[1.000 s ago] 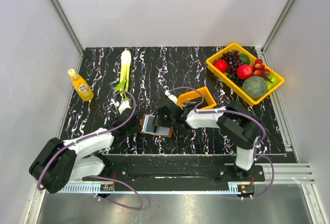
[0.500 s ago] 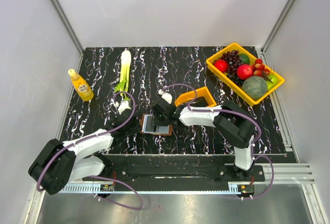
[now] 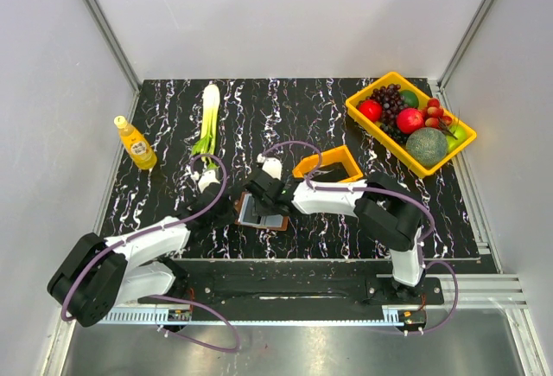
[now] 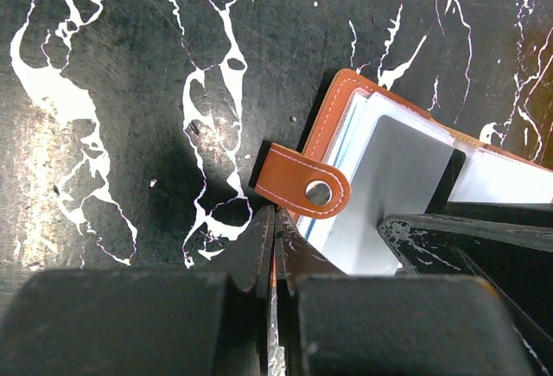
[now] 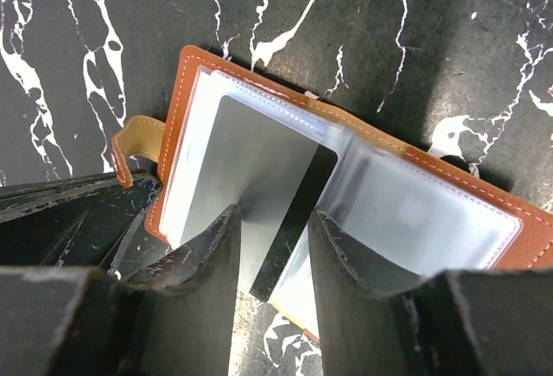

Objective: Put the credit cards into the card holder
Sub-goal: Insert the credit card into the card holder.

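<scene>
The card holder point(image 3: 275, 221) is lying open on the tabletop point(image 3: 173, 134), middle-ish, toward the near edge. A grey credit card point(image 5: 259, 168) sits on its left page. Right fingers point(image 5: 216, 255) are spread apart over that card, and left fingers point(image 4: 263, 242) are pinched closed right beside the strap point(image 4: 298, 188).

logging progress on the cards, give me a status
Left claw shut beside the strap. Right claw open over a grey card on the open card holder. Strap off to the side.
</scene>
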Robot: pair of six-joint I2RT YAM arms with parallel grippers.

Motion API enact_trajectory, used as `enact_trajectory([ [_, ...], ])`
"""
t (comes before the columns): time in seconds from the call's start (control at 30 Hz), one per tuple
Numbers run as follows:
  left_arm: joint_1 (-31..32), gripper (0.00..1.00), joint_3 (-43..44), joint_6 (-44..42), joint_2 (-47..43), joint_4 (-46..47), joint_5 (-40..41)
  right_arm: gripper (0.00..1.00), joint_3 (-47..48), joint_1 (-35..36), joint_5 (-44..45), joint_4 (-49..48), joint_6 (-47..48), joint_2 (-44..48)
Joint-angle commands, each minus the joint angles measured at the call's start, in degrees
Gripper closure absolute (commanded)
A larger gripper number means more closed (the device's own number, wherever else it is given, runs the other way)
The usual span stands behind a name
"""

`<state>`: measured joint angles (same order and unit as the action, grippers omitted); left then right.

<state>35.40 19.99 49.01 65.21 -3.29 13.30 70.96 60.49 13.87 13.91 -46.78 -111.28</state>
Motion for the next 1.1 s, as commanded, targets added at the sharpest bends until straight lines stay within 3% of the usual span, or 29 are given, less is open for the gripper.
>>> enact_trajectory([
  [0.0, 0.46, 1.0, -1.0, 0.73, -0.7, -1.54, -2.05, 0.6, 3.3, 1.39, 0.72, 2.78, -0.5, -2.0],
  [0.37, 0.64, 1.0, -1.18, 0.64, -0.7, -1.37, -1.96, 0.62, 3.49, 2.18, -2.35, -1.87, 1.0, -2.62],
  [0.53, 0.72, 1.0, -1.62, 1.08, -1.84, -2.68, -0.65, 0.66, 1.91, 1.65, 1.59, 0.85, 0.73, -0.7],
  [0.7, 0.64, 1.0, -2.15, 1.35, -3.07, -3.3, 0.32, 0.57, -1.26, -0.02, 0.46, 0.24, -1.81, 2.65],
  [0.87, 0.55, 1.0, -2.15, 1.52, -2.81, -3.21, 0.32, 0.58, -2.93, -0.55, -0.68, -1.43, -3.05, 3.62],
  [1.07, 0.55, 1.0, -2.15, 1.61, -3.33, -3.39, 0.5, 0.58, -4.07, -0.63, 3.79, 0.24, -5.16, 5.46],
])
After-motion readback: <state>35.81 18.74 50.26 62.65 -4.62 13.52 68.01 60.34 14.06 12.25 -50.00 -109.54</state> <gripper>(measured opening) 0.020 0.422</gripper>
